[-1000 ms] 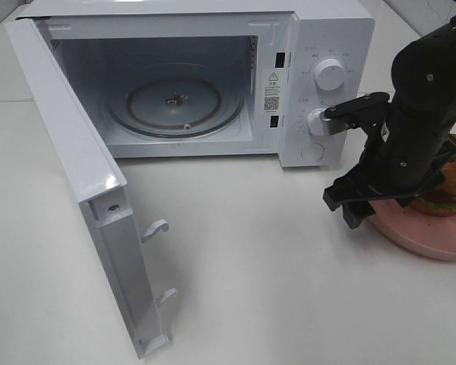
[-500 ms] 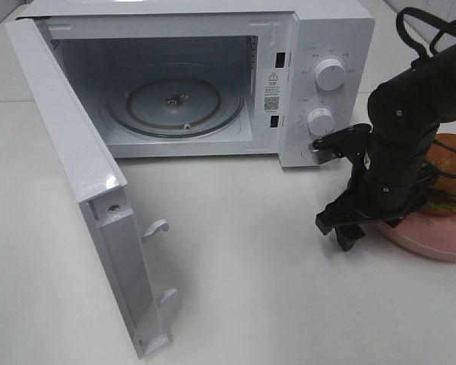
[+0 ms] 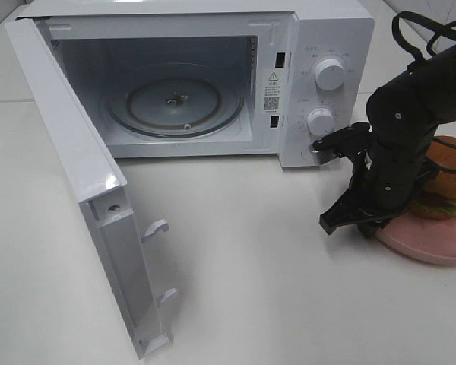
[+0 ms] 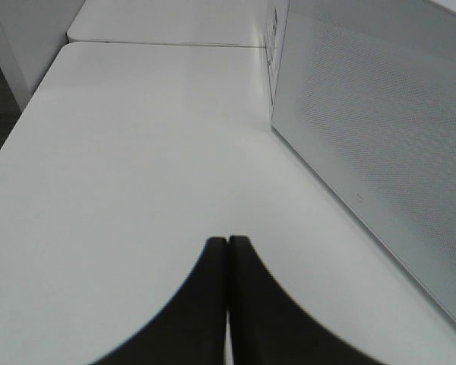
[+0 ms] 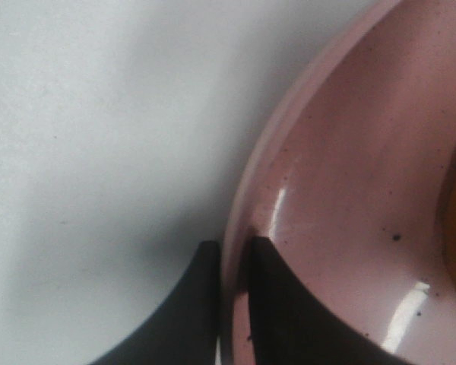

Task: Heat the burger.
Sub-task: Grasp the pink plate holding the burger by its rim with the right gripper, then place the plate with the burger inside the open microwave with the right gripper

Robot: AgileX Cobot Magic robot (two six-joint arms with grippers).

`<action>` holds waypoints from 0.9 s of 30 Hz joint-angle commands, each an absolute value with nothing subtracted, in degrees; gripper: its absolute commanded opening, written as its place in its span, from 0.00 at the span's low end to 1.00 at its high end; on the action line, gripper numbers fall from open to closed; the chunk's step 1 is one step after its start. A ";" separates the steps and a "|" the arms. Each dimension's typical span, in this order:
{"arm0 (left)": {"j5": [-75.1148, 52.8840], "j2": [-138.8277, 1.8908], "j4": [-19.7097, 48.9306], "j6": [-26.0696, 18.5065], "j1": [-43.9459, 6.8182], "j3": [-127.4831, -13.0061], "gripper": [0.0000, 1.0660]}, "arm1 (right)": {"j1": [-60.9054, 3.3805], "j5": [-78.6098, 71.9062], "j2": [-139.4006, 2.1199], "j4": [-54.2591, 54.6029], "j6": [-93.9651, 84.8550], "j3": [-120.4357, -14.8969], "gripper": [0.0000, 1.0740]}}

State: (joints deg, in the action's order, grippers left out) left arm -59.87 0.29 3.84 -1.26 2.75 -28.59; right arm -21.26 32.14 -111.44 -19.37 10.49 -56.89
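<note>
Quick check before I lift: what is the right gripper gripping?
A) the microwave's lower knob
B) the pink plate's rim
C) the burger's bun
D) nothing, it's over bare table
B: in the right wrist view the right gripper has one finger outside and one inside the rim of the pink plate.

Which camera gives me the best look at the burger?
Exterior high: the burger sits on the pink plate at the right edge, partly behind the right arm. Right wrist shows mainly the plate rim gripped by the right pincer, with an orange sliver at one edge. Left wrist shows none of it.
</note>
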 commanded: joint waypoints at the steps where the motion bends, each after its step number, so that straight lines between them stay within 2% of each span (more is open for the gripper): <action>1: -59.36 1.43 4.07 -1.26 2.86 -28.36 0.00 | -21.26 31.80 -112.07 -18.68 10.60 -56.84 0.00; 8: -59.36 1.43 4.07 -1.26 2.86 -28.36 0.00 | -21.49 31.86 -111.55 -18.68 10.49 -56.61 0.00; 19: -59.36 1.43 4.07 -1.26 2.86 -28.36 0.00 | -21.83 28.48 -101.30 -19.94 9.28 -48.70 0.00; 21: -59.36 1.43 4.07 -1.26 2.86 -28.36 0.00 | -22.46 28.19 -100.32 -21.03 9.17 -47.84 0.00; 23: -59.36 1.43 4.07 -1.26 2.86 -28.36 0.00 | -26.30 28.42 -97.46 -24.58 9.28 -45.03 0.00; 27: -59.36 1.43 4.07 -1.26 2.86 -28.36 0.00 | -28.82 28.71 -96.03 -24.69 9.34 -43.26 0.00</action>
